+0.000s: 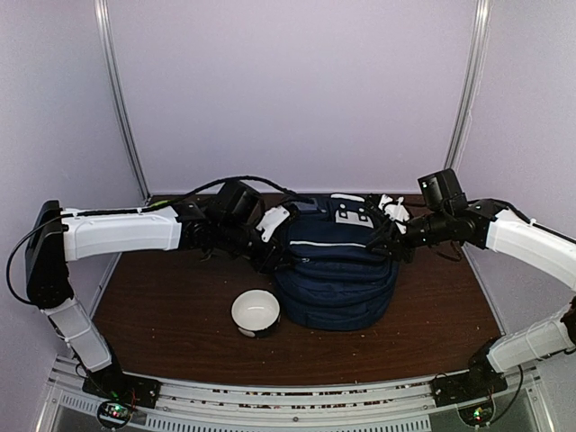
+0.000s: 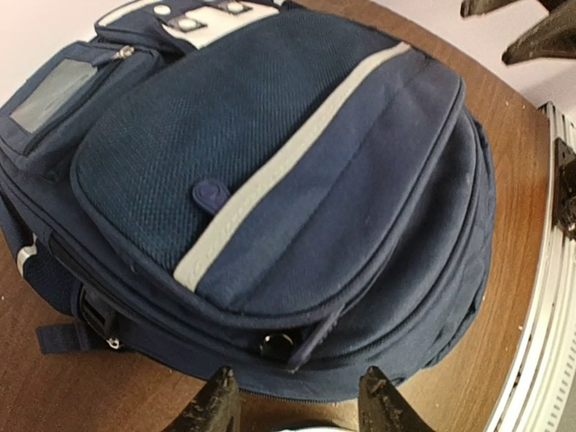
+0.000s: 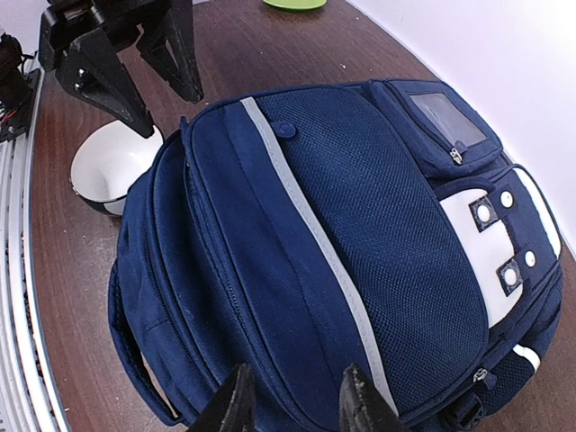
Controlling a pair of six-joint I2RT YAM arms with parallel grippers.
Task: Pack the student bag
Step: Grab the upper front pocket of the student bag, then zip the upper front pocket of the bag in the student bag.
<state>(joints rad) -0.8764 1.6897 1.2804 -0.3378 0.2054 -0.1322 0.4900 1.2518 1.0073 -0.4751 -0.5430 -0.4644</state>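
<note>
Brown tabletop (image 1: 180, 315), student bag (image 1: 337, 270) beside white bowl (image 1: 256, 312)

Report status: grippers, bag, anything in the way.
Left gripper open, empty. Right gripper open, empty. Student bag flat between them, pockets look zipped. White bowl beside it, on the left gripper's side.

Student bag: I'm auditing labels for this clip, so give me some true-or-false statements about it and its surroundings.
The student bag lies on the table, front pocket up. True.
The white bowl sits on top of the bag. False: it stands on the table beside the bag.
The left pincer grips the bowl. False: its jaws are apart with nothing between them.
A pale stripe crosses the bag's front. True.
</note>
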